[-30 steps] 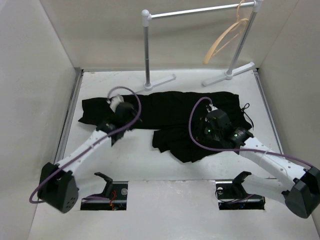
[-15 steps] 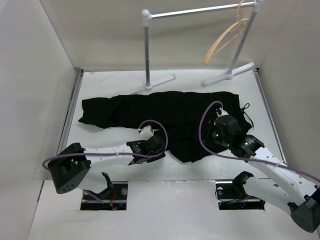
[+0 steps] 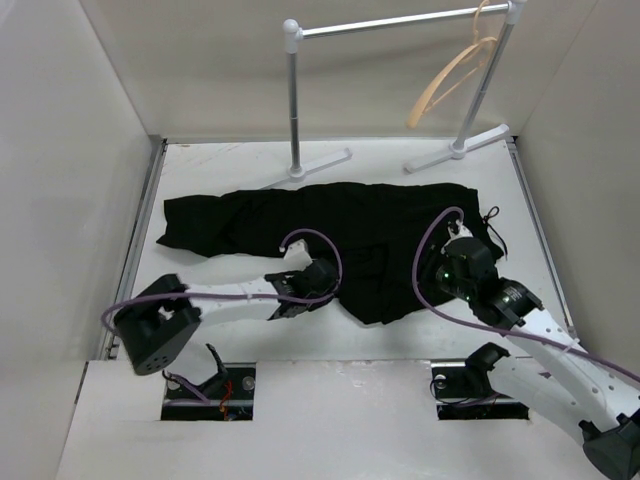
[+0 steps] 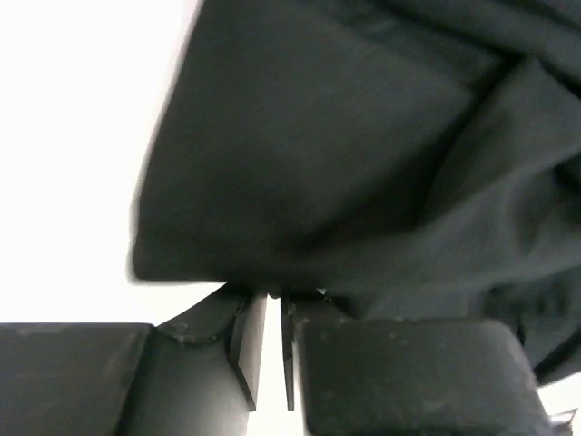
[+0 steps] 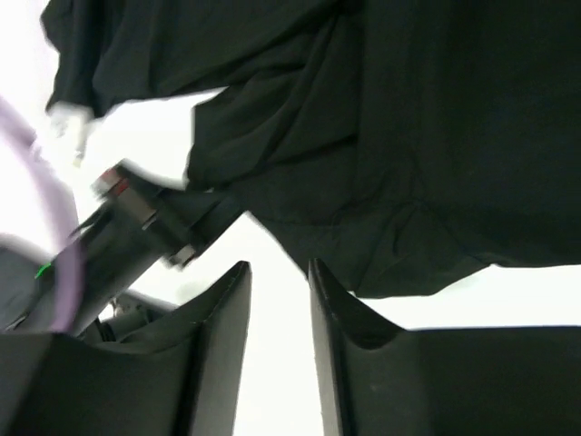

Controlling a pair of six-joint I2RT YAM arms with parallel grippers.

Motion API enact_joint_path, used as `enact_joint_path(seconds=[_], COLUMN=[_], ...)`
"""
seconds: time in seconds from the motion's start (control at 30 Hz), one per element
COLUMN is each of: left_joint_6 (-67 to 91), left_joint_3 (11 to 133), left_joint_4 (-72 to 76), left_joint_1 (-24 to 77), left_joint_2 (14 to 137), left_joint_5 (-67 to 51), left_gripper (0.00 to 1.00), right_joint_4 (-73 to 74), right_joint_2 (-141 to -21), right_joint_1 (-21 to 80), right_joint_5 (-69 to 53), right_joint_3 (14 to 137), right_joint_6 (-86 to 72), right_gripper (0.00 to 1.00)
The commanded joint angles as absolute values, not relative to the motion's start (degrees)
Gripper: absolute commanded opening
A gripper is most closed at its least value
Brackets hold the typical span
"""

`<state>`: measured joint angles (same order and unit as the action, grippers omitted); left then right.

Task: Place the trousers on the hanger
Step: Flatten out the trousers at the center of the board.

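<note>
Trousers (image 3: 330, 215): black, lying flat on the white table (image 3: 225, 168). They are spread crosswise from the left side to the right. One part is folded toward the near edge and ends in a dark lobe between the two arms.

Hanger (image 3: 452, 75): light tan wood, hung by its hook on the right end of the rack's rail. It is tilted, at the far back, and well apart from the trousers.

Rack (image 3: 293, 100): white and silver, standing at the far side of the table. Its left foot reaches close to the trousers' far edge.

Left arm: stretched low across the table from its base at the near left. Its wrist is at the left edge of the folded lobe, with a purple cable looping over it.

Left claw (image 4: 275, 295): the fingers are drawn almost together, with only a thin slit between them. In the wrist view their tips sit right at the folded hem, and they are still closing on the cloth.

Right arm: comes in from the near right, with its wrist over the right part of the trousers.

Right claw (image 5: 278, 268): the fingers are parted by a moderate gap and hold nothing. White table shows between them. In the wrist view the trousers' near edge lies just beyond the tips, and the left arm shows at the left.
</note>
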<state>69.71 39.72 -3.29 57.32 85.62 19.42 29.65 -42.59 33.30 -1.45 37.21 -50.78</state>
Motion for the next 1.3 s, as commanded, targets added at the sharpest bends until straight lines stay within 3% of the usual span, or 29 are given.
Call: enact_joint_path(seconds=[0.0, 0.23, 0.37, 0.5, 0.73, 0.93, 1.1, 1.17, 1.27], left_joint_6=[69.2, 69.2, 67.5, 60.1, 48.1, 46.9, 36.7, 35.3, 33.8], left_joint_3=[38.9, 42.0, 50.4, 61.8, 74.8, 77.1, 81.8, 79.3, 73.6], left_joint_4=[-16.3, -47.6, -64.6, -75.9, -76.9, -75.9, -69.1, -70.1, -69.4], left_joint_1=[57.6, 53.9, 47.5, 38.2, 23.4, 8.1, -0.8, -4.0, -8.6], left_joint_2=[72.8, 47.9, 42.1, 44.0, 49.3, 41.8, 47.2, 46.6, 44.2], left_joint_5=[22.9, 29.7, 32.7, 41.4, 48.9, 51.0, 44.9, 43.4, 41.0], left_gripper=[0.06, 0.04, 0.05, 0.05, 0.03, 0.04, 0.04, 0.03, 0.03], right_joint_4=[29.4, 25.9, 25.8, 25.7, 26.4, 28.8, 30.4, 31.1, 31.7], right_joint_2=[-43.8, -49.2, -51.0, -51.9, -51.0, -46.8, -46.6, -46.0, -45.4], right_joint_1=[31.1, 27.5, 26.7, 25.4, 24.7, 23.7, 23.2, 23.2, 23.0], right_joint_5=[-0.3, -0.2, 1.2, 2.1, 2.5, 4.1, 2.8, 3.3, 3.4], right_joint_3=[36.4, 36.2, 35.9, 34.8, 34.2, 32.4, 33.1, 33.4, 33.3], right_joint_6=[-50.2, -49.5, -49.4, -50.0, -49.7, -49.6, -49.1, -49.3, -49.0], right_gripper=[0.42, 0.59, 0.63, 0.65, 0.69, 0.71, 0.61, 0.51, 0.49])
